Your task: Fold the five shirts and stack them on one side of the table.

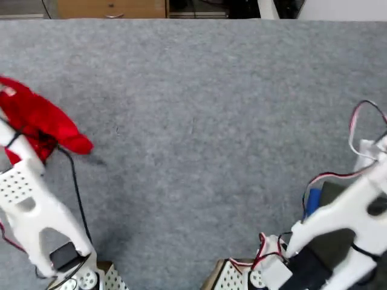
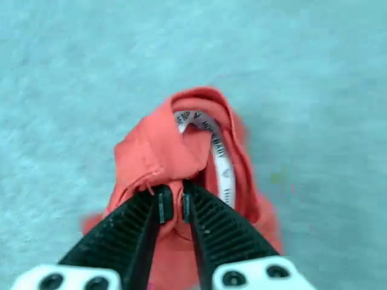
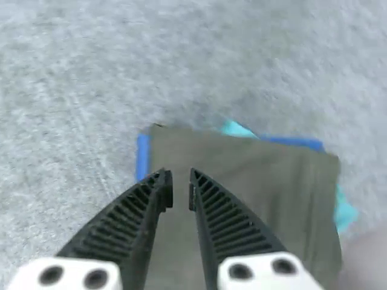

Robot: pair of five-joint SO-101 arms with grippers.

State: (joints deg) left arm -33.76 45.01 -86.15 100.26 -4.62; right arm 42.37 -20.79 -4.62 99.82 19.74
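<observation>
Left gripper point(image 2: 172, 202) pinched the red shirt point(image 1: 42, 121) at far left; right gripper point(image 3: 180, 184), narrow and seemingly empty, hovered over the olive shirt point(image 3: 272, 187)

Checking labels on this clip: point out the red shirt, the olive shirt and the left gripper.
red shirt point(image 1: 45, 121), high view, middle of the bunched cloth.
olive shirt point(image 3: 266, 187), right wrist view, flat top face.
left gripper point(image 2: 175, 198), left wrist view, between the tips of its jaws.

Matt red cloth shirt point(image 2: 151, 151), fuzzy grey tabletop point(image 1: 211, 90)
</observation>
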